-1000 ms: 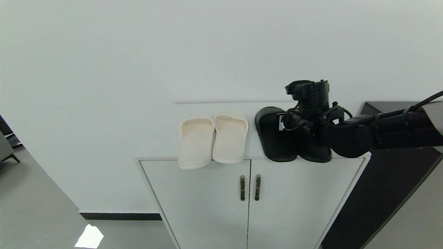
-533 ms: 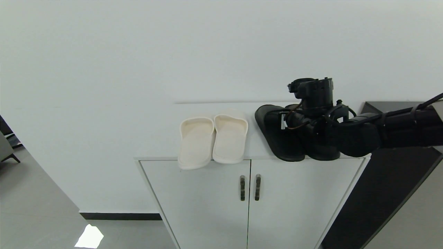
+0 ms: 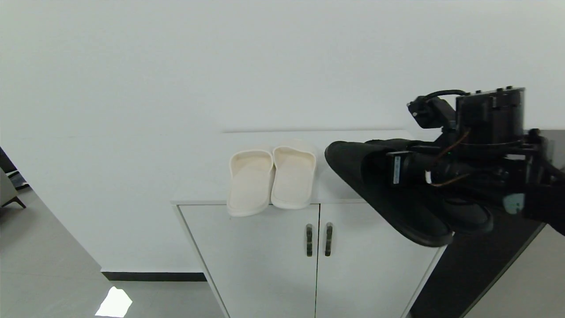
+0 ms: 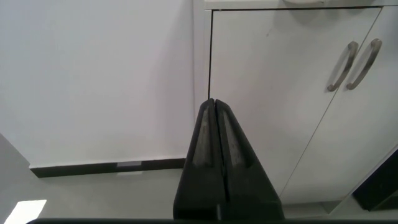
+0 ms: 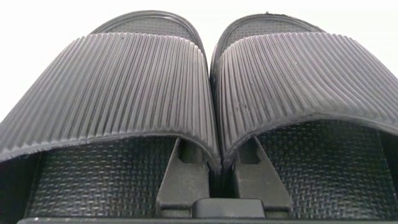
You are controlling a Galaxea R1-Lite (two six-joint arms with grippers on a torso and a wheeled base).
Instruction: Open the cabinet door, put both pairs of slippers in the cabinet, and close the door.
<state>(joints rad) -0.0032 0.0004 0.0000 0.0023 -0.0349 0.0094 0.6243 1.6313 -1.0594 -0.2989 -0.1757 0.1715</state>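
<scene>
Black ribbed rubber slippers [image 5: 124,87]: light, flexible, grippy. Adjoining strap walls pinched by right end effector [image 5: 214,168]; judged sound hold.

Black slippers [image 3: 388,198] front and centre, matte black all over: the straps run in fine parallel ribs, and the footbeds carry a tight studded grid. The right hand [image 5: 217,180] is black as well, its fingers [image 5: 180,180] dark grey. On the white surface [image 3: 207,176], the cream slippers [image 3: 271,179] are plain, with no pattern. The cabinet [image 3: 256,265] doors are white, the handles [image 3: 309,240] dark grey. The left hand [image 4: 212,109] is black with greyish inner faces. White wall [image 3: 176,66], grey floor [image 3: 44,265], black skirting [image 3: 154,276], and a dark panel [image 3: 481,265] at the right.
</scene>
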